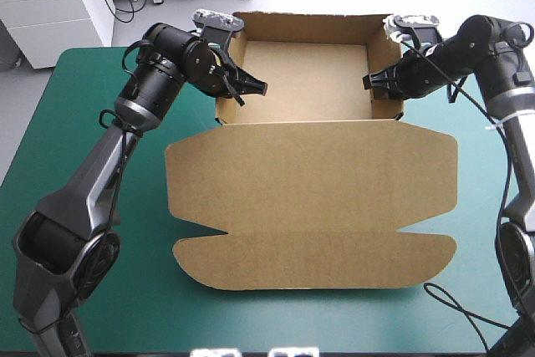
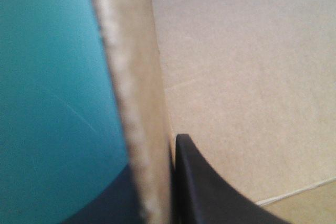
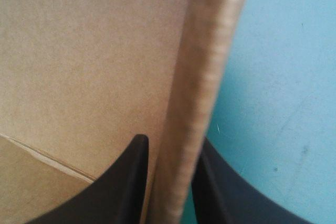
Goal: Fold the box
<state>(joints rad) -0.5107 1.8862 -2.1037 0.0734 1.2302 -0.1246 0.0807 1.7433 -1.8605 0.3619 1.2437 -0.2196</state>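
The brown box (image 1: 308,73) is held up as an open tray above the table's far side, its walls raised. Its lid (image 1: 311,206) extends flat toward the near edge. My left gripper (image 1: 244,86) is at the tray's left wall, near that wall's front corner. In the left wrist view that wall (image 2: 134,103) runs between the black fingers (image 2: 205,192), which are all but shut on it. My right gripper (image 1: 376,85) grips the right wall the same way. The right wall (image 3: 205,77) is pinched between two black fingers (image 3: 123,182), one inside the tray and one outside.
The teal-green cover (image 1: 84,131) shows to the left of the box, and a narrower strip of it (image 1: 481,173) shows to the right. The lid's front flap reaches close to the table's near edge.
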